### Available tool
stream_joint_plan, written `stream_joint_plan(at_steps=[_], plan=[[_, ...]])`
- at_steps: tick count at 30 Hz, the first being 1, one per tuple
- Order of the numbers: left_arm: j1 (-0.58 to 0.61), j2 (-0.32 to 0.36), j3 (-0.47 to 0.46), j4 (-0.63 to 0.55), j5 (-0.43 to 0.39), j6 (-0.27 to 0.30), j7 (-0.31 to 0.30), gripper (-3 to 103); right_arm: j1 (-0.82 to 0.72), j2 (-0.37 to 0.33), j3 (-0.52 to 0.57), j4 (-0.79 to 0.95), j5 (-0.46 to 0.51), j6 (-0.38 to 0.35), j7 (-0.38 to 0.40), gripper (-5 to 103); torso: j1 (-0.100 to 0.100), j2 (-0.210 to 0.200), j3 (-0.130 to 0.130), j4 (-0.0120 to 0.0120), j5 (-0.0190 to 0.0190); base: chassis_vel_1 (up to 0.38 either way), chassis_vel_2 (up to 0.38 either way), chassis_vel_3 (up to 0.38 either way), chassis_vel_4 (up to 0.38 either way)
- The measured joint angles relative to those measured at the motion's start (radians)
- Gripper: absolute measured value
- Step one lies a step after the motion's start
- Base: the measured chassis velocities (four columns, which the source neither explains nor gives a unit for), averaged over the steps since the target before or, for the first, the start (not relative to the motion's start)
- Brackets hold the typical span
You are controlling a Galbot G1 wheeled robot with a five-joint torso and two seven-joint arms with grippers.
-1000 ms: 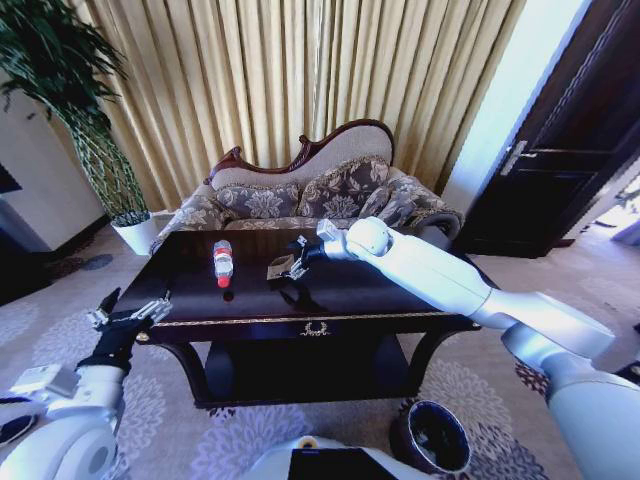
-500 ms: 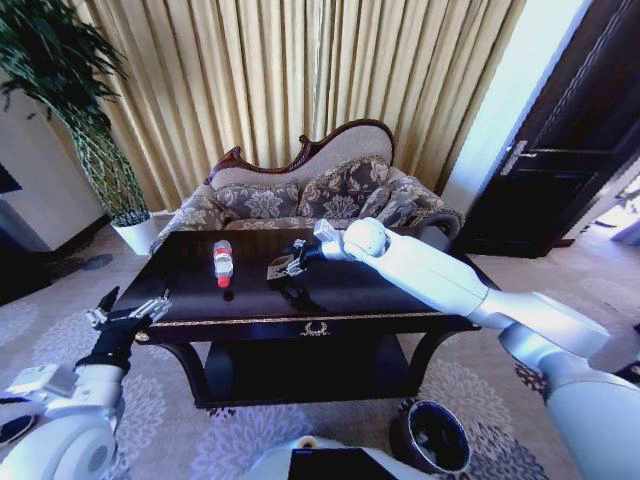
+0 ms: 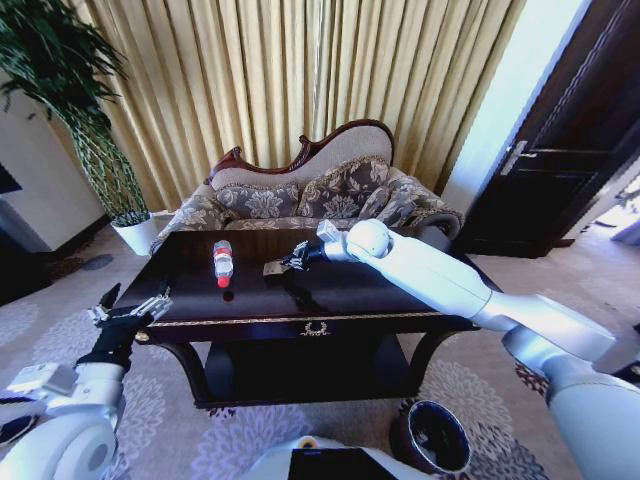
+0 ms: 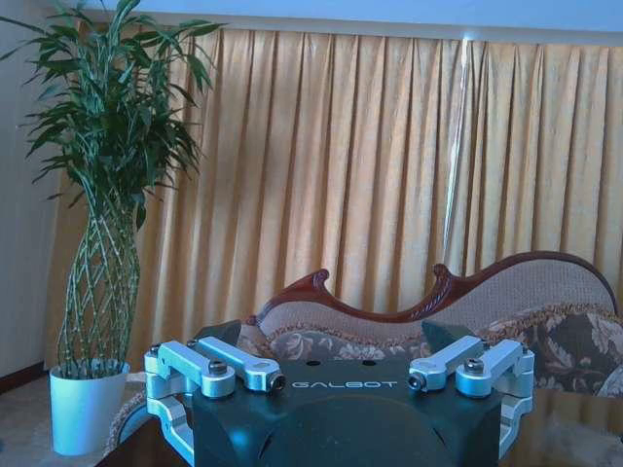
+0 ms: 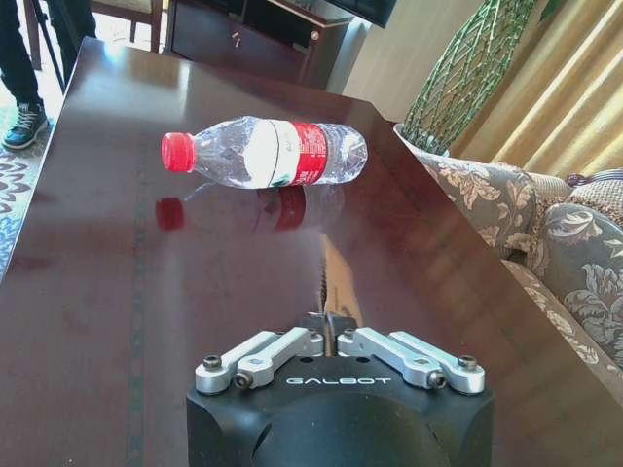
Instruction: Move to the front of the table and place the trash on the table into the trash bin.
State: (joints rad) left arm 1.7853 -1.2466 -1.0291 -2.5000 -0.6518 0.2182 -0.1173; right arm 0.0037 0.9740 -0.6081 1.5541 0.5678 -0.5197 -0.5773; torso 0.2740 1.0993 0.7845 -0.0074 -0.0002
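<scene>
Golden curtains and a patterned sofa (image 3: 310, 195) stand behind the dark glossy counter (image 3: 250, 300) in the head view. On it lies a bottle (image 3: 223, 262), on its side with the red cap toward the robot. The right tool (image 3: 287, 264) reaches over the counter's middle, closed on a small tan box (image 3: 274, 268) that sits just beside the bottle, at or just above the surface. The left tool (image 3: 135, 312) hangs off the counter's near left corner. The bin (image 3: 431, 437) stands on the carpet near the robot's right side.

From the left wrist, the left tool (image 4: 343, 381) has its fingers spread wide and holds nothing; the sofa and a potted plant (image 4: 97, 243) lie beyond.

From the right wrist, the right tool (image 5: 329, 331) is pinched onto a thin edge, with the bottle (image 5: 265, 153) lying near ahead. The box looks light and flimsy, likely to crush or slip, so a gentle pinch suits it. The bottle looks empty, light, smooth and prone to roll; its labelled middle seems the best hold.
</scene>
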Motion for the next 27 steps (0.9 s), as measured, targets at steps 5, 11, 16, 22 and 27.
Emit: stream_joint_plan(at_steps=[5,11,16,22,27], plan=[[-0.001,0.0,-0.002,0.0,0.0,-0.001,0.0,100,0.0,0.001,0.001,0.0,0.001,0.0,-0.001,0,0.0,0.0,0.0,0.0,0.0,0.0,0.0,0.0,0.0],[0.001,-0.002,-0.007,0.0,0.0,-0.002,0.0,100,-0.002,-0.002,0.005,0.006,0.001,0.001,-0.002,0,0.0,0.0,0.0,0.0001,0.0,0.0,0.0,0.0,0.0],[0.002,-0.003,-0.007,0.0,-0.001,-0.002,0.0,100,-0.011,-0.009,0.02,0.013,0.01,0.001,-0.002,0,0.0,0.0,0.0,0.0,0.0,0.0,0.0,0.0,0.0],[0.0,-0.004,-0.005,0.0,-0.001,-0.002,-0.001,100,-0.056,-0.026,0.092,0.033,0.085,0.001,0.079,0,0.0,0.0,0.0,0.0001,0.0,0.0,0.0,0.0,0.0],[0.0,-0.003,-0.005,0.0,-0.001,-0.002,-0.002,100,-0.105,-0.044,0.169,0.038,0.134,-0.003,0.153,0,0.0,0.0,0.0,-0.0001,0.0001,0.0,0.0,0.0,0.0]])
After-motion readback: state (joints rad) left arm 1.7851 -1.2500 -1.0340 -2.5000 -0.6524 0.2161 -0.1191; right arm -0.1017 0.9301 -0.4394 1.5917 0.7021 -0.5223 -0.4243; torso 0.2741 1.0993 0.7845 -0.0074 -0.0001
